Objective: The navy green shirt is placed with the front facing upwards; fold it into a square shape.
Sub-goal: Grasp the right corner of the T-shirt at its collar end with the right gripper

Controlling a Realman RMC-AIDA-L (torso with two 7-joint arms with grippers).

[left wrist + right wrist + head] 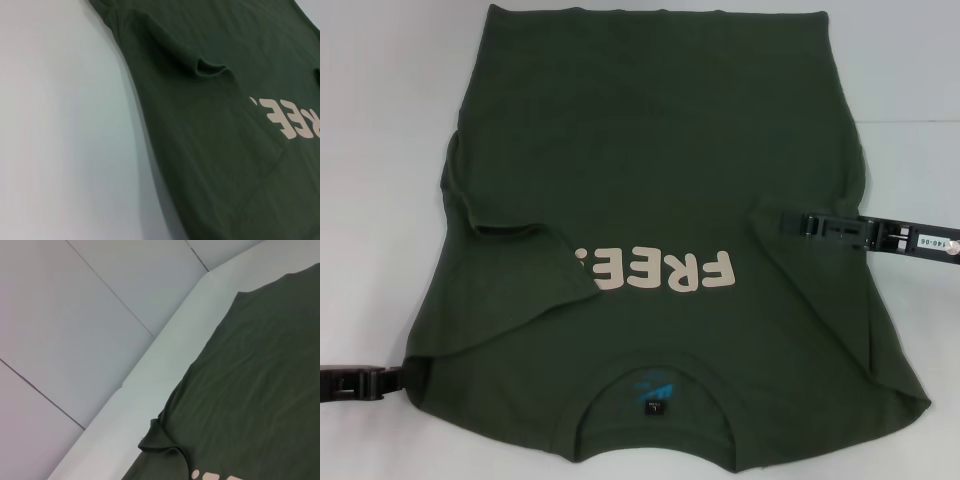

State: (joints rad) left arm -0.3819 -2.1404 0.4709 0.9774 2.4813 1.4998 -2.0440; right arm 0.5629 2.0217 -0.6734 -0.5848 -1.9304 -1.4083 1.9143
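The navy green shirt (650, 140) lies front up on the white table, its collar (655, 395) nearest me and the cream "FREE" (655, 272) reading upside down. Its left sleeve (505, 225) is folded inward onto the body, which also shows in the left wrist view on the shirt (225, 150). My right gripper (772, 218) reaches in from the right at chest height. Its thin black fingers are open above the right sleeve's edge, and creases run from there toward the shoulder. My left gripper (395, 378) sits low at the shirt's left shoulder corner. The right wrist view shows the shirt (250, 390) from across.
White table (380, 150) surrounds the shirt on the left, right and far sides. The table's far-left edge (165, 345) drops to a grey tiled floor (75, 315).
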